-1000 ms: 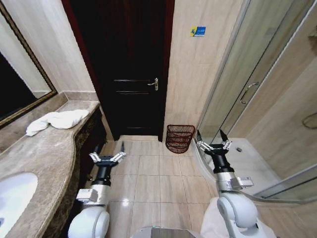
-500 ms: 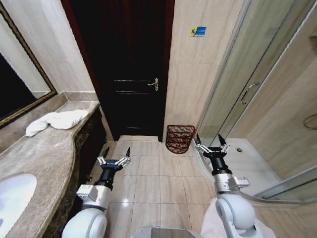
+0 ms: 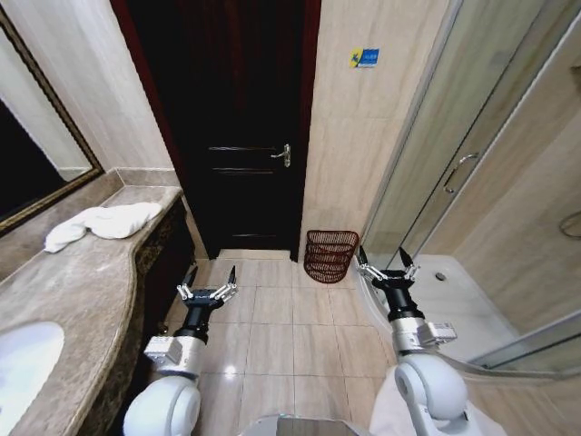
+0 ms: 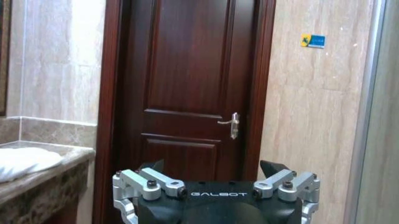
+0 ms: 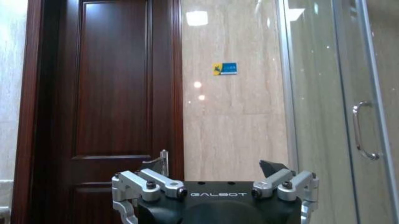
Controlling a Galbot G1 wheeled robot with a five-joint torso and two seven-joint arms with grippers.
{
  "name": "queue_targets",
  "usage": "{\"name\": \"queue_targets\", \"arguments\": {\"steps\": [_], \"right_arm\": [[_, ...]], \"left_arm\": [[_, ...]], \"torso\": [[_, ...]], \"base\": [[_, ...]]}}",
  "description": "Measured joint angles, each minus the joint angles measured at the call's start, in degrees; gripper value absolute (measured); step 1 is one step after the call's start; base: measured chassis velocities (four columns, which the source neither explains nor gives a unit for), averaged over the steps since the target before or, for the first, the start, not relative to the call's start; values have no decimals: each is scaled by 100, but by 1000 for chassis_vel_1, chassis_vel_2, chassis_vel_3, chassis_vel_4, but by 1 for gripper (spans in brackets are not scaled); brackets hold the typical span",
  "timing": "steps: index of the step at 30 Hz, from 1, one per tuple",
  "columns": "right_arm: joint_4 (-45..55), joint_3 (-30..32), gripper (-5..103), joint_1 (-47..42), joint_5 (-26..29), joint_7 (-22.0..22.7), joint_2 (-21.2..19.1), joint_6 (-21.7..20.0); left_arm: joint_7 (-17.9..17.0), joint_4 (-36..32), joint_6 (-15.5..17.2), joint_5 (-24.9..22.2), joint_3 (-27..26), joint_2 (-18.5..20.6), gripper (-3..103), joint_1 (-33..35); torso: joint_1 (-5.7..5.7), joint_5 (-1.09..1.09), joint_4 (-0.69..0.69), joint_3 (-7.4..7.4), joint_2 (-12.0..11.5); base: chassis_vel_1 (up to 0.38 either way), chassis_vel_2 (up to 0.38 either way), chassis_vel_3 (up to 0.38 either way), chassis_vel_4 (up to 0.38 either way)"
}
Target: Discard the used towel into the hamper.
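Over the last second the left hand (image 3: 208, 280) has moved: from a flatter pose close to the marble surface (image 3: 73, 300), fingers splayed sideways, it has dropped and turned slightly, and its fingers now point forward toward the door (image 3: 238, 136). The right hand (image 3: 386, 262) has shifted only slightly and holds the same forward-pointing pose. Both hands are released, fingers spread, nothing between them.

Judged effect on the task: no grasp has begun. The towel (image 3: 102, 221) lies untouched on the surface, ahead of the left hand and well off to its outer side. The hamper (image 3: 329, 253) stands on the floor against the wall, ahead of the right hand and toward its inner side, near but apart from it. The arm motion reads as a readiness posture, not a reach.

View comparison:
- The head view gives the full layout: towel, hamper, surface, sink (image 3: 23, 363) and both hands.
- The left wrist view adds a close look at the spread fingers (image 4: 149, 179), the door handle (image 4: 232, 125) and a white edge of the towel (image 4: 25, 161) on the surface.
- The right wrist view adds the blue wall sticker (image 5: 225, 68) and the shower door handle (image 5: 361, 130).
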Motion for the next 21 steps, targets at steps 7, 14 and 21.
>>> {"name": "queue_targets", "arguments": {"steps": [7, 14, 21], "right_arm": [[41, 3, 100, -8, 4, -37, -1, -2], [44, 2, 100, -4, 41, -64, 12, 19], [49, -1, 100, -8, 56, -66, 11, 22]], "left_arm": [[55, 61, -165, 15, 39, -42, 100, 32], [99, 93, -242, 16, 40, -43, 100, 16], [102, 130, -288, 16, 51, -44, 100, 14]], "torso": [[0, 0, -1, 0, 0], [0, 0, 0, 0, 0], [0, 0, 0, 0, 0]], "base": [[-69, 52, 66, -70], [-70, 74, 76, -70], [-81, 108, 101, -105]]}}
